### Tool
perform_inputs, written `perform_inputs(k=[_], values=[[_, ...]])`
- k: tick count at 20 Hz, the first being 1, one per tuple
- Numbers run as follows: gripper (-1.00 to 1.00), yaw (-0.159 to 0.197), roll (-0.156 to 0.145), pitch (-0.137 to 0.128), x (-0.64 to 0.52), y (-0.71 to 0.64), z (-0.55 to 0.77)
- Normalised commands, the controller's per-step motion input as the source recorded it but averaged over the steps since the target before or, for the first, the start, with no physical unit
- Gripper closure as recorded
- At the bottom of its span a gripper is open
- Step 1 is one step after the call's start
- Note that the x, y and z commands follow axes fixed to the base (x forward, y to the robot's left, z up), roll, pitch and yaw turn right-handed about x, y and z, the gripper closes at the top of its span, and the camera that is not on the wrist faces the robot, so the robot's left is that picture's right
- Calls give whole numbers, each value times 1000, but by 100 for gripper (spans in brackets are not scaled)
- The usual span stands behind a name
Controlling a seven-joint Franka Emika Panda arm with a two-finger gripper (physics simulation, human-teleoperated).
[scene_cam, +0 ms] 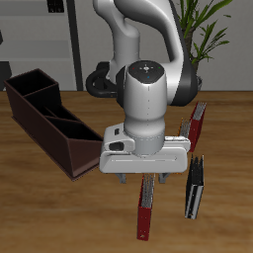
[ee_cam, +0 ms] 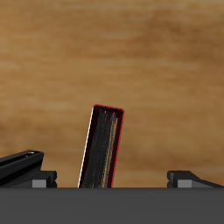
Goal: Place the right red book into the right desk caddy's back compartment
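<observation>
One right red book [scene_cam: 144, 210] upright near the table's front edge | gripper [scene_cam: 145, 180] above it — fingers spread wide | right desk caddy [scene_cam: 44, 121] well apart.

arm: bent forward, wrist pointing down | hand [scene_cam: 144, 181]: fingers spread apart, holding nothing

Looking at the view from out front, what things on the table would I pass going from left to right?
The right desk caddy → the right red book → a black book. I left out the darker red book farther back, since it lines up with the black one.
</observation>
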Motion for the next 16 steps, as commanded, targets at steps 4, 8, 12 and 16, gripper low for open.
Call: perform_inputs(k=[4,8,12,16], values=[[-100,0,-2,13,25,-40,-105],[-100,12,16,61,32,108,-419],[100,5,12,28,-66,166,-282],[100,-22,46,18,-4,80,-166]])
